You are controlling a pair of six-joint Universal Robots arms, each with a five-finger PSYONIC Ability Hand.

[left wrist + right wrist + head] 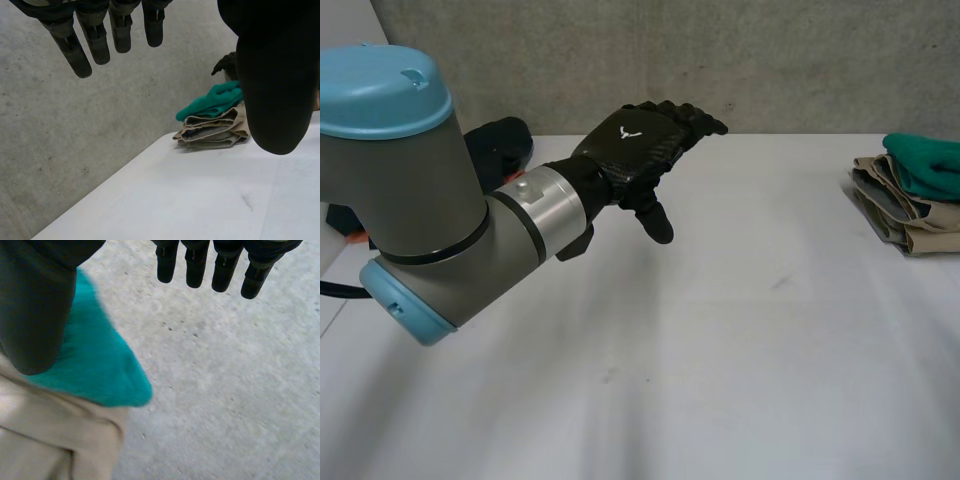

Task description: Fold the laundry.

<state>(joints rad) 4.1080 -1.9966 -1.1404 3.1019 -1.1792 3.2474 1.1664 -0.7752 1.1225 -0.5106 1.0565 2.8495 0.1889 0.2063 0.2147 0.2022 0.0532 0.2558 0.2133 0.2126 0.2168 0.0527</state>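
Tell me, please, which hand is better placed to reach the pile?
Probably right: the right hand hovers open by the green cloth topping the pile, while the left hand hangs well across the table.

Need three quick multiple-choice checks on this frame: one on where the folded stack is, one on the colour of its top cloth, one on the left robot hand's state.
1. Where on the table is the folded stack?
A. on the robot's right side, by the edge
B. in the middle
C. on the robot's left side

2. What colour is the top cloth on the stack?
A. red
B. green
C. white

3. The left robot hand is:
A. shut on a cloth
B. pressing down on the stack
C. open, holding nothing

Answers:
1 A: the head view shows the stack at the table's right edge.
2 B: a green piece lies over the beige folds.
3 C: in the left wrist view its fingers are straight, with nothing between them and the thumb, and the stack is well away from them.
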